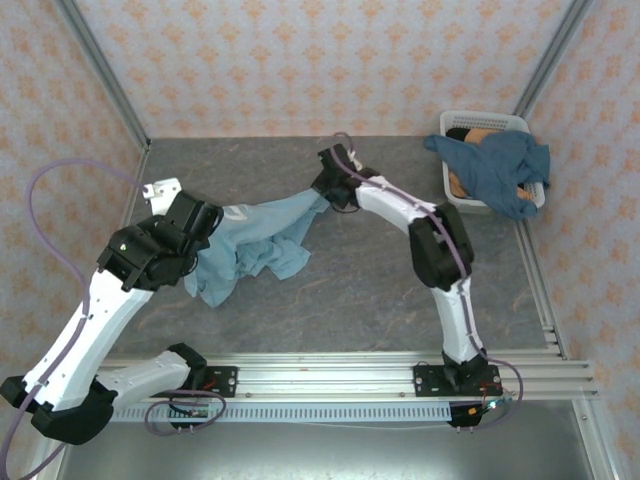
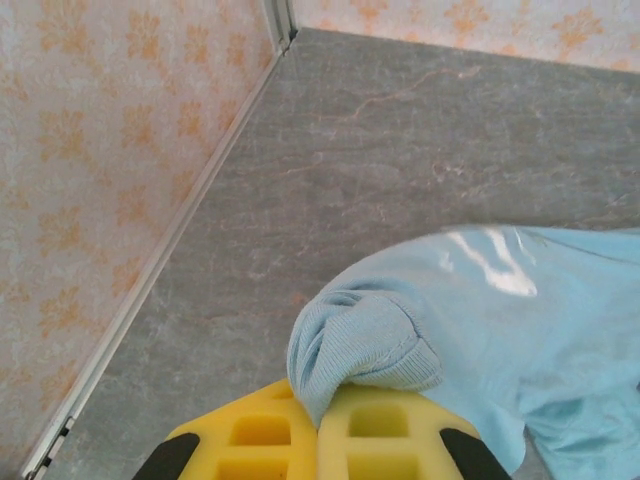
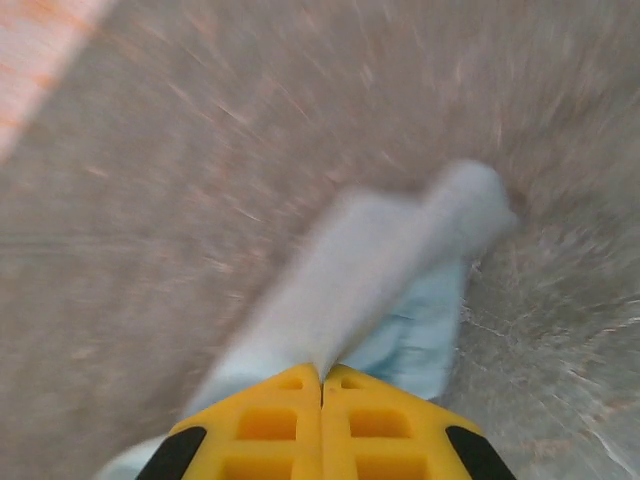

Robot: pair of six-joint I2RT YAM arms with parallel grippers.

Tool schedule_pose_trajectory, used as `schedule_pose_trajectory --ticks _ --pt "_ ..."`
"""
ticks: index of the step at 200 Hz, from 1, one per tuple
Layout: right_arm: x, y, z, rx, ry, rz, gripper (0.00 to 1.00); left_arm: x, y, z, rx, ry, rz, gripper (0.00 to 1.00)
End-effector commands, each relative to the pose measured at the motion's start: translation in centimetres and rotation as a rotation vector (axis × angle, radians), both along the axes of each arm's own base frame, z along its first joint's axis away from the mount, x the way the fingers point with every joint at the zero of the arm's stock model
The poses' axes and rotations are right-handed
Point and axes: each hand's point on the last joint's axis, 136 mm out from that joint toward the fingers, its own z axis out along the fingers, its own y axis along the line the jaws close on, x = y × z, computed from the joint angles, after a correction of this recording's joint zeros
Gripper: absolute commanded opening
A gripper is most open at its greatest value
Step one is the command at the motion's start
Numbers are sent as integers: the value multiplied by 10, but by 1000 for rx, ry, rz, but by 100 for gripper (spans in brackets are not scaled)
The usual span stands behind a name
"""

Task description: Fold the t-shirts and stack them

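Observation:
A light sky-blue t-shirt (image 1: 262, 238) hangs loosely between my two grippers, its lower part lying in folds on the grey table. My left gripper (image 1: 205, 222) is shut on one bunched, ribbed edge of it (image 2: 365, 345), the yellow fingers (image 2: 260, 430) pressed together with cloth between them; white lettering (image 2: 490, 262) shows on the shirt. My right gripper (image 1: 330, 185) is shut on the other end, where the blurred blue cloth (image 3: 390, 280) rises from between the yellow fingers (image 3: 380, 425). A darker dusty blue t-shirt (image 1: 500, 170) lies draped over the basket at the back right.
The white slatted basket (image 1: 485, 122) stands in the back right corner, with something tan and dark inside under the shirt. Patterned walls close the table at the back and both sides. A metal rail (image 1: 330, 375) runs along the near edge.

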Motion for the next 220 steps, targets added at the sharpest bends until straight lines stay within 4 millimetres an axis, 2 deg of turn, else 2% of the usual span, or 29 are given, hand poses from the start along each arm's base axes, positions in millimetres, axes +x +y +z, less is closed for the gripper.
schedule_pose_trajectory --ticks 1,38,61,85,124,135,145,148,156,181,201,220 --pt "-3 -33 101 0 -209 -40 0 11 3 39 0 -114 15 0" --pt "-35 -71 194 3 -379 -50 0 17 2 94 -22 -264 -5 0" --pt "-61 -89 253 11 -494 -44 0 9 6 127 -61 -374 -15 0" --pt "-94 -110 305 27 -597 -46 0 -5 8 157 -127 -489 -57 0" --pt "-153 -157 371 37 -761 -107 0 -28 10 202 -240 -650 -116 0" --pt "-167 -170 386 26 -797 -130 0 -30 7 215 -272 -681 -140 0" --pt "-171 -176 393 7 -809 -145 0 -28 2 226 -292 -701 -159 0" --pt "-180 -183 403 12 -835 -155 0 -27 1 229 -300 -709 -162 0" --pt "-186 -189 411 1 -852 -167 0 -24 -2 237 -313 -725 -167 0" --pt "-183 -204 425 -19 -875 -220 0 0 -14 250 -308 -736 -165 0" --pt "-146 -208 409 -44 -817 -251 0 35 -25 240 -249 -667 -123 0" --pt "-98 -210 380 -58 -733 -270 0 84 -32 212 -216 -560 -63 0"
